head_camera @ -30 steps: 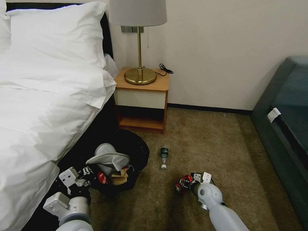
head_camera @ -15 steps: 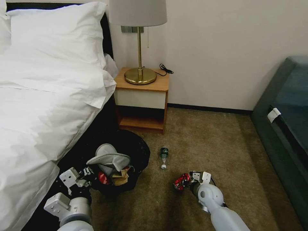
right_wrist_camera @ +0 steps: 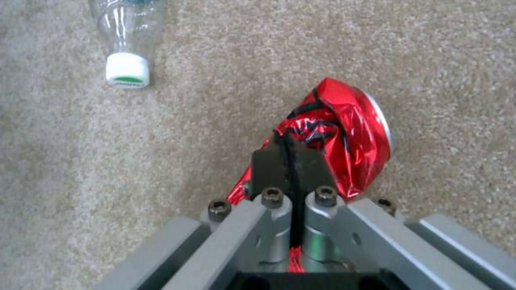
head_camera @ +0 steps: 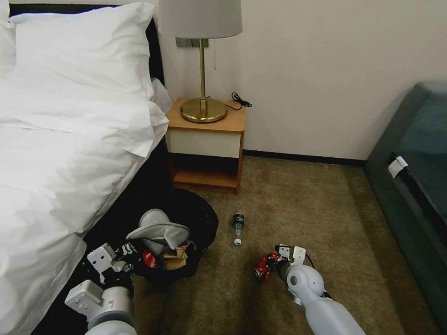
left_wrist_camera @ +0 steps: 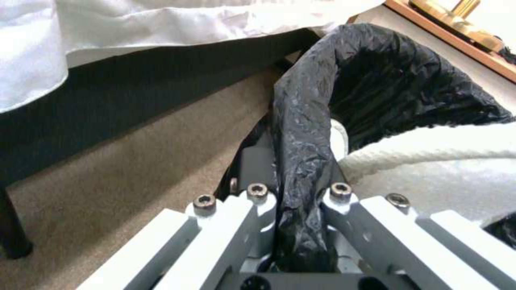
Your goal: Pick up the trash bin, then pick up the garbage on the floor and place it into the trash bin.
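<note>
A hotel bedroom seen from above; a white-sheeted bed (head_camera: 60, 153) fills the robot's left, a wooden nightstand (head_camera: 206, 144) with a brass lamp (head_camera: 202, 60) stands against the far wall, and brown carpet (head_camera: 302, 209) covers the floor; beside the bed sits the trash bin (head_camera: 195, 218), its black liner folded over the rim and a grey slipper (head_camera: 158, 230), brown paper and something red already inside; the left pincer (left_wrist_camera: 296, 193) is pinching the bin's bagged rim near the bed; on the open carpet to the right, well apart from the bin, the right pincer (right_wrist_camera: 290, 161) is pressed together on a crushed red can (right_wrist_camera: 344, 133), low over the carpet; between bin and can a small green-labelled bottle (head_camera: 238, 225) lies on its side, untouched. The step in hand looks like collecting the can; next it needs lifting clear, carrying leftward over the bin's mouth and releasing; the bottle would remain to fetch.
</note>
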Controlling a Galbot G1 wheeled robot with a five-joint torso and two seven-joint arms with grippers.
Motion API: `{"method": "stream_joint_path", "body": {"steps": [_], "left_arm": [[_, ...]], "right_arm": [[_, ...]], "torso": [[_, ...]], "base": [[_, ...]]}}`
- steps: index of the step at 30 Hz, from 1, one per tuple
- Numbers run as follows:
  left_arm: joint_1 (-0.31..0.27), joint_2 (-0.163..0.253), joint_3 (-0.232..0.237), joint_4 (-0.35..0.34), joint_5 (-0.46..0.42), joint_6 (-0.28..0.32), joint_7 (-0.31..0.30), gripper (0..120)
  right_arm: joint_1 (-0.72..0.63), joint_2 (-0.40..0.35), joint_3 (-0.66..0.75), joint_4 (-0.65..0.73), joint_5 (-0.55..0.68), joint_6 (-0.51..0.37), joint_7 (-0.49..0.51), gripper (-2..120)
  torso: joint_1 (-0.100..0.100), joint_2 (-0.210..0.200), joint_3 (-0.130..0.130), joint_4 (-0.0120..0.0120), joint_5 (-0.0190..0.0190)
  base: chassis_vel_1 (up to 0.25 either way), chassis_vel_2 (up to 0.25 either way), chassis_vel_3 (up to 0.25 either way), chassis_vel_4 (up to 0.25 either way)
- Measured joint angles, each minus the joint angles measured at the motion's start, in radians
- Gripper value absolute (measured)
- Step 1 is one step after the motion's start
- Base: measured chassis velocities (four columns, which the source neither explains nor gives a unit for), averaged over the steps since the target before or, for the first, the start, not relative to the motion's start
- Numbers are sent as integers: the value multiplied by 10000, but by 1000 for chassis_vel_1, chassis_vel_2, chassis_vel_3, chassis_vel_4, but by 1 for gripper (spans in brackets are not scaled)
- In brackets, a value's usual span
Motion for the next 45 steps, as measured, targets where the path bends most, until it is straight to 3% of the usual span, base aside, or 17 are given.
{"method": "stream_joint_path", "body": {"steps": [8,12,15,19,22,24,25,28,31,33,45], "left_arm": [[-15,-12,21,0,12,0,0,4],[15,-4,25,-36,20,0,1,4],[25,8,14,-55,21,0,3,4],[52,45,-1,-81,14,-3,6,4],[52,53,-2,-82,9,-4,7,4],[48,84,-21,-85,-20,-5,10,4],[48,84,-21,-85,-20,-5,10,4],[36,107,-36,-86,-47,-5,11,4],[34,109,-33,-86,-49,-5,11,4],[23,111,-31,-69,-51,-6,13,4],[-20,118,-36,12,-57,-12,23,4]], "right_arm": [[-328,-174,48,321,40,-77,144,2],[-594,-286,111,558,408,-312,372,18],[-663,-310,115,610,470,-361,418,23],[-795,-339,124,704,507,-457,500,45],[-797,-336,124,704,507,-460,518,49],[-791,-290,122,662,523,-453,556,63],[-791,-290,122,662,523,-453,556,63],[-685,-219,124,486,539,-320,556,79],[-627,-185,137,435,556,-294,532,85],[-488,-72,159,348,645,-239,449,96],[77,394,141,-591,335,-16,-73,100]], "torso": [[0,0,0,0,1],[0,0,0,0,0],[-1,0,0,-1,1],[0,0,0,0,0],[0,0,0,-1,0],[0,0,0,0,0],[0,0,0,0,0],[0,0,0,0,0],[0,0,0,0,0],[0,0,0,0,0],[0,0,0,0,0]], "base": [[0,0,0,0],[0,0,0,0],[0,0,0,0],[0,0,0,0],[0,0,0,0],[0,0,0,0],[0,0,0,0],[0,0,0,0],[0,0,0,0],[0,0,0,0],[0,0,0,0]]}}
